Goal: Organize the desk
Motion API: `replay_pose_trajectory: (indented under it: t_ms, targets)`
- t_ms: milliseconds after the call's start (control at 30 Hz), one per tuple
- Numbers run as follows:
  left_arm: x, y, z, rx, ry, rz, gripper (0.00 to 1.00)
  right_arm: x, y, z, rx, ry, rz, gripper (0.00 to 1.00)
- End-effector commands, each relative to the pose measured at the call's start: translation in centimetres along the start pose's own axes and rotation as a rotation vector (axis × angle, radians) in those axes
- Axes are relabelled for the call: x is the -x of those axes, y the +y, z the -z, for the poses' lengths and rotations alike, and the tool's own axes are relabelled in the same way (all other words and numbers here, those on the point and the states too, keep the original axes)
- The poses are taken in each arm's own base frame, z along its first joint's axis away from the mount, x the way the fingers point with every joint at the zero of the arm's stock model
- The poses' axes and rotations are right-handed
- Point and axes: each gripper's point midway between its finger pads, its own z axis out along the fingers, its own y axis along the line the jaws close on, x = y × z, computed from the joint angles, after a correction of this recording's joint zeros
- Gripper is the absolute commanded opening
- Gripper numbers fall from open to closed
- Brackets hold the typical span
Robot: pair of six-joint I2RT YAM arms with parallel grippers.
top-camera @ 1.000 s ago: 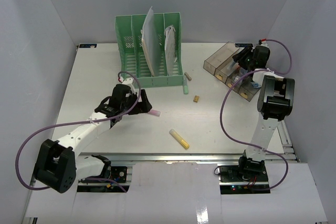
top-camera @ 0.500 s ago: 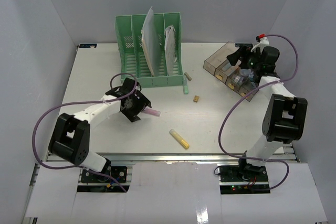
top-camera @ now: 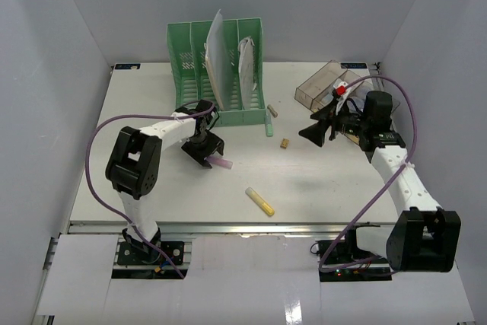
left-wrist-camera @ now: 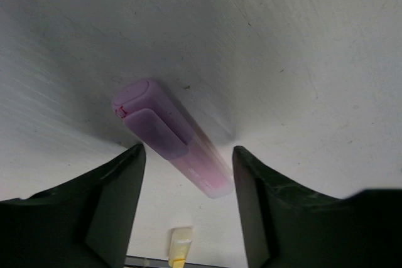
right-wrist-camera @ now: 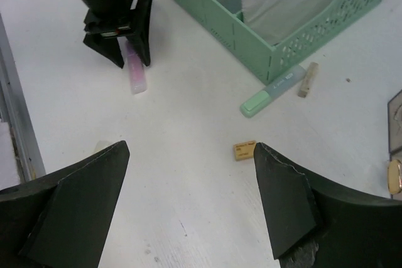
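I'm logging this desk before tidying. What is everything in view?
desk: 1, white, under everything
rack: 1, green, far side
papers: 2 bundles, white, in rack
tray: 1, clear brown, far right
pink highlighter: 1, pink, between left jaws
yellow highlighter: 1, yellow, near front
green highlighter: 1, green, by rack's right corner
stick: 1, beige, beside green highlighter
block: 1, tan, mid-desk
left gripper: 1, black, open, astride pink highlighter
right gripper: 1, black, open, near tray
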Motion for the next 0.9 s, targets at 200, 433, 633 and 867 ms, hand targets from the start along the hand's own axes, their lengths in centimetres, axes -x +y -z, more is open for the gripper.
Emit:
replay_pose_trajectory:
  t_ms: [200,433,633,867]
  targets:
    - [0.6,2.6,0.6,0.153,-0.024,-0.014,0.36,0.7,3.2,1.0,0.098,-0.043,0.095,0.88]
    - [0.0,1.1,2.4,0.014,0.000,-0.135,0.11,0.0,7.9,1.5,0.338,-0.089,0.230,0.97]
    - [-2.0,-1.2,6.7,-0.292,0.027,-0.426,0.00,-2.5,9.9,0.0,0.377,-0.069,0.200,0.90]
    - [-6.1,-4.7,13.5,-0.826,0.011,-0.696,0.00,-6.2,11.7,-5.2,0.401,0.180,0.069,0.87]
